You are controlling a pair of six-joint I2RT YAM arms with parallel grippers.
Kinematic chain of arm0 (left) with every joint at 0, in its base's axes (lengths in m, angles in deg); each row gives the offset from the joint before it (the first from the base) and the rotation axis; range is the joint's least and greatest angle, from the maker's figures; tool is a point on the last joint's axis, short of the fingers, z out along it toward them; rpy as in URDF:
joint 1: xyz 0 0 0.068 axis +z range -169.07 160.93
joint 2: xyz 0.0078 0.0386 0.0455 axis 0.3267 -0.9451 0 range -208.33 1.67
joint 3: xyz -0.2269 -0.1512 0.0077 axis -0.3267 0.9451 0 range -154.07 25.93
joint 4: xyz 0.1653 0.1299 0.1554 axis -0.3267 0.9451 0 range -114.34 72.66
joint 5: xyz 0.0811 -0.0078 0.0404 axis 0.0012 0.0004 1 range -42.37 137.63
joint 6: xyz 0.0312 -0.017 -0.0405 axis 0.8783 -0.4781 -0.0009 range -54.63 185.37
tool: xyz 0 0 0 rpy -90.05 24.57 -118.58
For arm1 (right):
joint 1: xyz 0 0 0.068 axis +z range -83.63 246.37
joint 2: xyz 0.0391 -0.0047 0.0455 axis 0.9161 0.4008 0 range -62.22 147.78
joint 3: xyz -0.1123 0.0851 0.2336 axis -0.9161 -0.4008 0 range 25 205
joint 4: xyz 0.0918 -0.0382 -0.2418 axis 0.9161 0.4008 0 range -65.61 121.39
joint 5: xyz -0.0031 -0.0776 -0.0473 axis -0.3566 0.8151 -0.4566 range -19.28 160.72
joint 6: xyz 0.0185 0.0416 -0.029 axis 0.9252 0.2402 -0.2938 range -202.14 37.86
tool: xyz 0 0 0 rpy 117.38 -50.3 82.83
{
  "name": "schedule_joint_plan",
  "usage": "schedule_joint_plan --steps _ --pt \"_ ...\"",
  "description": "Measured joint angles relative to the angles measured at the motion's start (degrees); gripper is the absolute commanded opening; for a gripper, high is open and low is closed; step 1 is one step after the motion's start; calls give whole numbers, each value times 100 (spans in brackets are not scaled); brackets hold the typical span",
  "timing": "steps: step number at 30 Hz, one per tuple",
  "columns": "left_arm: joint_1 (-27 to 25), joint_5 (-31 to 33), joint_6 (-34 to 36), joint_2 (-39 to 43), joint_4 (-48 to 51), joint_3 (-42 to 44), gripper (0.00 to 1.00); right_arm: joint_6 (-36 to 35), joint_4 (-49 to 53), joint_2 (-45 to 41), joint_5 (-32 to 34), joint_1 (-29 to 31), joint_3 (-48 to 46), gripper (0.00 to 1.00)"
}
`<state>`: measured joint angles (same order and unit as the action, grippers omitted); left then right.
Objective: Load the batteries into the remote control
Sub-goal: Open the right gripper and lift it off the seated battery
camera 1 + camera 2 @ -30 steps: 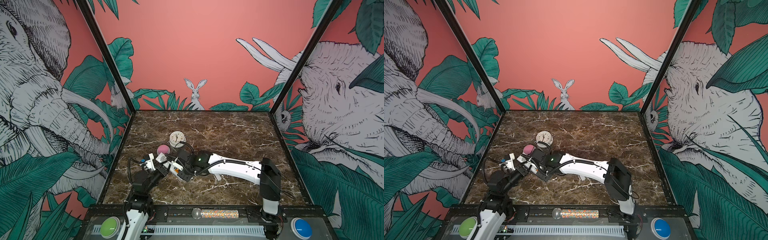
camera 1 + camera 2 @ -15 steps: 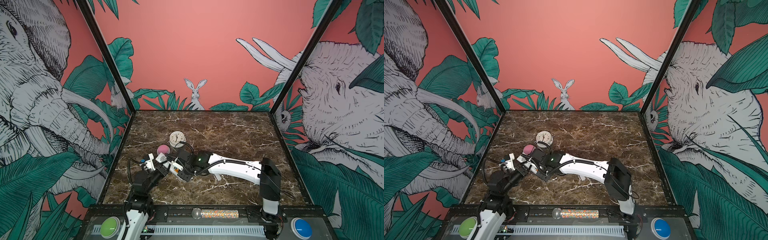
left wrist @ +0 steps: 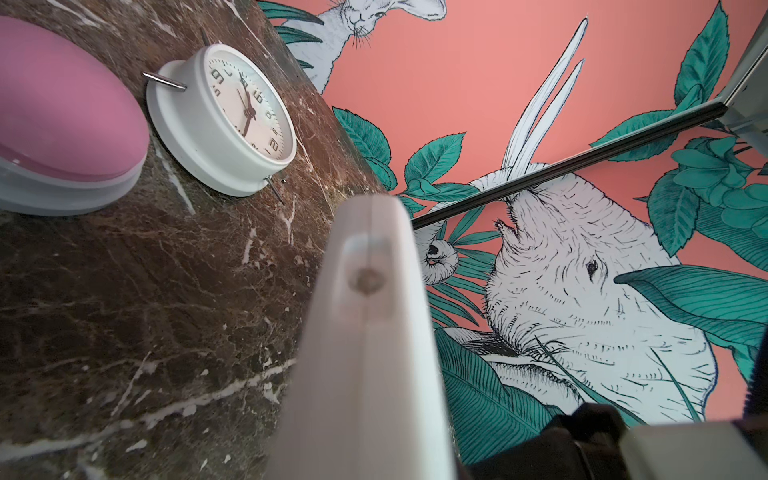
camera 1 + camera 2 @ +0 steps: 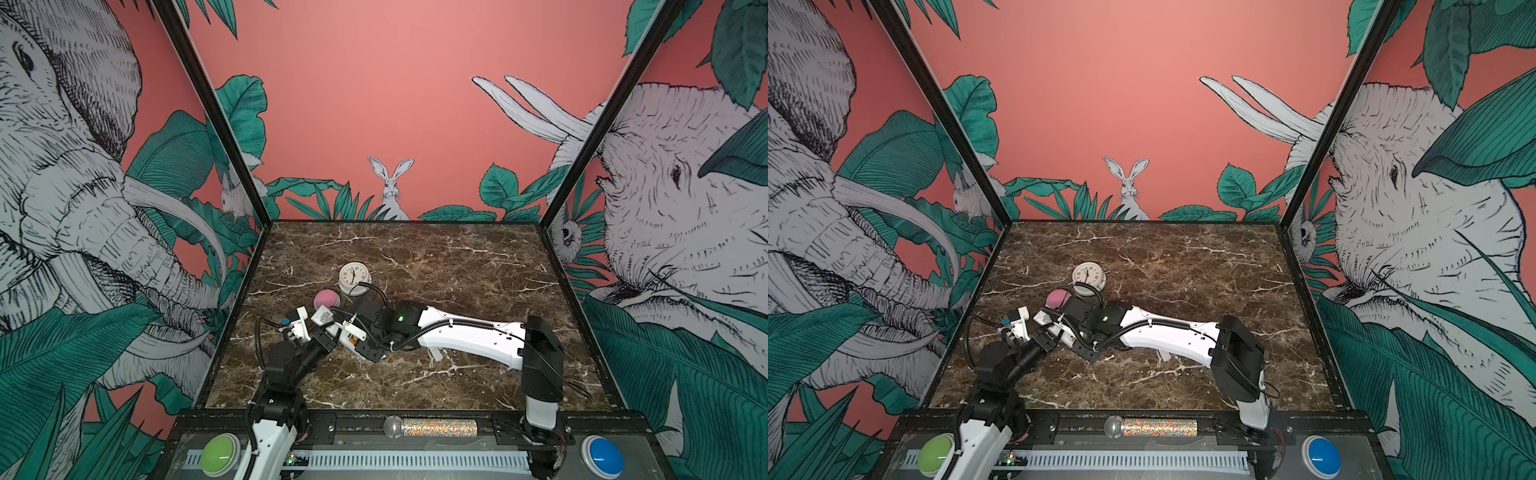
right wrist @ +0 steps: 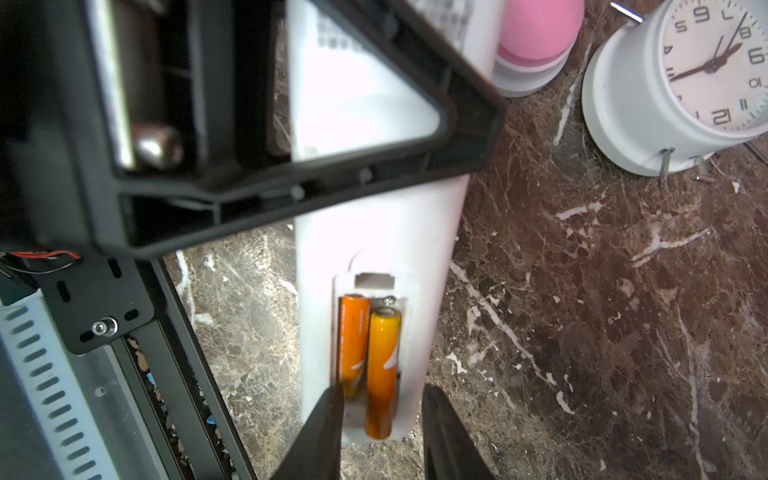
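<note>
left gripper (image 4: 325, 337) pinches the remote (image 5: 374, 232) near the clock (image 5: 681, 83), both batteries (image 5: 384, 365) in its bay; right gripper (image 5: 380, 395) spread astride one that looks proud, so a snag on withdrawal could flick it out.

Behind and to the right of the round white alarm clock (image 4: 354, 277), in both top views, the dark brown marble surface (image 4: 457, 266) lies bare up to the walls, a wide way through. A pink domed button (image 4: 326, 299) sits just left-front of the clock, leaving a narrow gap. In front of the clock the way is blocked: the left pincer (image 4: 327, 336) clamps the long white remote control (image 5: 386, 232), and the right pincer (image 5: 382, 401), jaws parted, stands over its open bay with two slim orange batteries (image 5: 353, 340).
</note>
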<state>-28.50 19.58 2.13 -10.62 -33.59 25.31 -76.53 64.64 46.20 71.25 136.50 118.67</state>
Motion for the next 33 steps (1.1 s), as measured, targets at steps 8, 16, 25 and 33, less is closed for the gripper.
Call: schedule_joint_plan --steps 8,16,25,33 --pt "0 -4 -13 -2 0 0 0 -212 -20 -409 -76 42 -57 37" --pt "0 -133 -20 -81 -11 0 0 -1086 -94 -1471 -24 168 -1091 36" --pt "0 -321 -37 -195 -37 0 0 -2498 -337 -2396 -96 208 -1891 36" --pt "0 -542 -103 -199 -160 0 0 -3307 -400 -2391 -136 223 -1908 35"
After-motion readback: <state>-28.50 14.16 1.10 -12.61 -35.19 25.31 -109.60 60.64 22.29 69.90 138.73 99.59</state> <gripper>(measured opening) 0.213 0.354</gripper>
